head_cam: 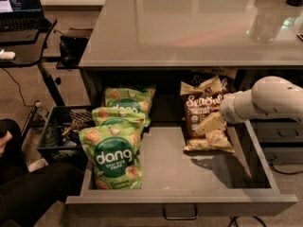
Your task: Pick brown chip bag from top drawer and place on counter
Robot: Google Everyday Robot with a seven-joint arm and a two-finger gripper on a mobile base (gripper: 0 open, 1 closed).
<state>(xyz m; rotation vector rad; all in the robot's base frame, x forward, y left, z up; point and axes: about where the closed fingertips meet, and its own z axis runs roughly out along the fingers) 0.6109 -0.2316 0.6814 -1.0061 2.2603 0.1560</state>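
The brown chip bag (203, 110) leans upright at the back right of the open top drawer (189, 174), its lower edge resting on the drawer floor. My white arm comes in from the right over the drawer's right wall. My gripper (211, 123) is open in front of the brown bag, about at its middle, and covers part of it. The glossy grey counter (189, 27) spreads above the drawer. Another brown bag's top peeks out behind the first.
Three green "dang" bags (115, 157) stand in a row on the drawer's left side. A black desk with a laptop (19, 8) stands at the far left, with a black crate (61, 131) on the floor beneath. A person's dark leg (28, 193) is at the lower left. More drawers (279, 136) are at the right.
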